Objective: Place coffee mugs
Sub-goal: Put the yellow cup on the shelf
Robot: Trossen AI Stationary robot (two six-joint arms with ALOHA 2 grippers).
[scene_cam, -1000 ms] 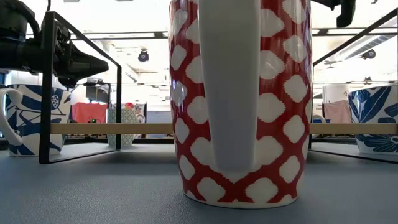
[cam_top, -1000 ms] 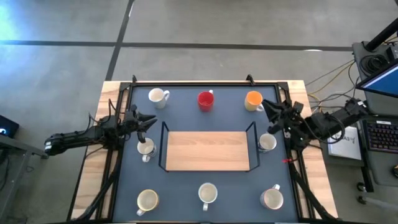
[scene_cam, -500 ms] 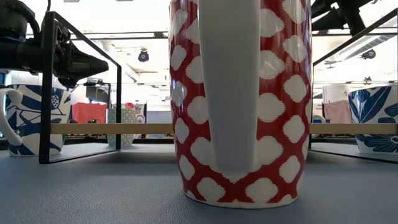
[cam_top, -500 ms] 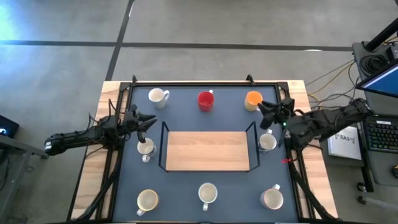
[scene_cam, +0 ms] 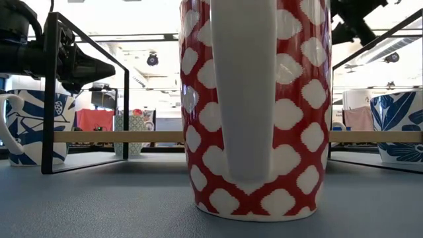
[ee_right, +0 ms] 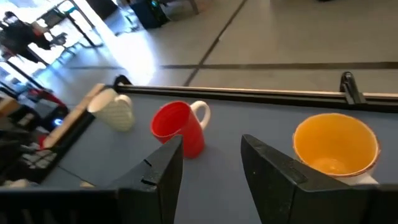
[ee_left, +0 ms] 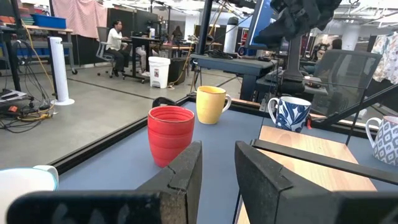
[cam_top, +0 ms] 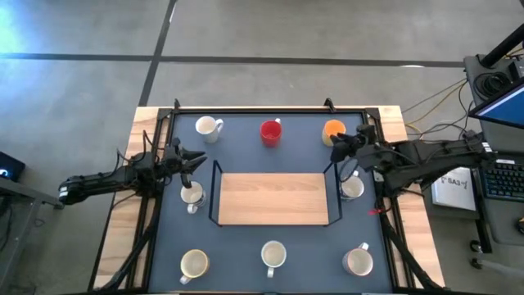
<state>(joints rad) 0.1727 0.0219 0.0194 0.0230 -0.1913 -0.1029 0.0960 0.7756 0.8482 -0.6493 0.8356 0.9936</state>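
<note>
Bare wooden board point(cam_top: 274, 197) at the counter's point(cam_top: 246, 238) middle, open from above but fenced at both short ends by upright black wire frames point(cam_top: 216, 192). Open lanes between red mug point(cam_top: 271, 131) and orange mug point(cam_top: 333, 131). Right pincer point(cam_top: 337, 145), fingers spread, crowded just beside the orange mug.

Left arm: reaches in low from the bench's point(cam_top: 270, 156) left edge, nearly level. Left gripper point(cam_top: 199, 158): near the bench's left side, fingers point(ee_left: 185, 176) slightly parted, nothing between them.
Right arm: stretched in from the bench's right edge. Right gripper point(cam_top: 334, 141): over the bench's far right part, fingers point(ee_right: 163, 169) spread, empty.
</note>
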